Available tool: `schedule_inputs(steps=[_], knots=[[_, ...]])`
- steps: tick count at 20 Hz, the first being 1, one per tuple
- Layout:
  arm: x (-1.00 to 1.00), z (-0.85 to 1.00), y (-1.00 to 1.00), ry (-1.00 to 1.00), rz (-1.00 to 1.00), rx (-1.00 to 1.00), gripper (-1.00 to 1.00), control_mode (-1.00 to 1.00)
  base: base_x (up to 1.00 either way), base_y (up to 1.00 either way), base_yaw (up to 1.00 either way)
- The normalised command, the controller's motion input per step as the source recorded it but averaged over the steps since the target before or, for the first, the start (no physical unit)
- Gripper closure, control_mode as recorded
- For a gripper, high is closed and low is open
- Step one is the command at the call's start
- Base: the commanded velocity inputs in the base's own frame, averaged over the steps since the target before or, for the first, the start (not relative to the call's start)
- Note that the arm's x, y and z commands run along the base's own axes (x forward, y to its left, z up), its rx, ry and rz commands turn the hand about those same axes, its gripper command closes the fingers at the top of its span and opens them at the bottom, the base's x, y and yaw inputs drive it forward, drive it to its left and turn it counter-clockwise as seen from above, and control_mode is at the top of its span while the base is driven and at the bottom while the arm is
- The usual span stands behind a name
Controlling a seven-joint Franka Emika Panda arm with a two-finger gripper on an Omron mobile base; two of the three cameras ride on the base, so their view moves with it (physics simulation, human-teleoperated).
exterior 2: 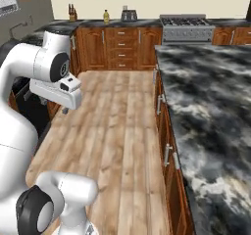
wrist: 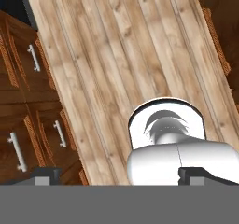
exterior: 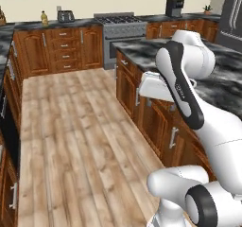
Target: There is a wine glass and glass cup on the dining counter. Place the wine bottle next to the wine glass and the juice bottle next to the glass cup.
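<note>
Marbled dining counter (exterior 2: 211, 111) edge beside plank floor (exterior 2: 117, 126)

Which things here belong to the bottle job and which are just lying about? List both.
Job:
dining counter
yellow bottle, likely the juice bottle

Lying about:
toaster
stove
coffee machine
knife block
potted plant

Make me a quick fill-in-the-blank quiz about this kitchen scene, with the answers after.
1. The toaster stands between the juice bottle and the ____.
2. The gripper looks down at the planked ____.
3. The dining counter has a marbled top on a base of reddish-brown ____.
Answers: stove; floor; wood.
</note>
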Motion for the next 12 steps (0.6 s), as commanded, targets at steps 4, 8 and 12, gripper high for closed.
schedule_inputs(steps=[4, 8, 12], knots=[[0.00, 0.00, 0.00, 0.00, 0.00, 0.00, -1.00, 1.00, 1.00, 0.18, -0.01], [0.00, 0.00, 0.00, 0.00, 0.00, 0.00, -1.00, 1.00, 1.00, 0.10, 0.00], [0.00, 0.00, 0.00, 0.00, 0.00, 0.00, -1.00, 1.00, 1.00, 0.20, 0.00]])
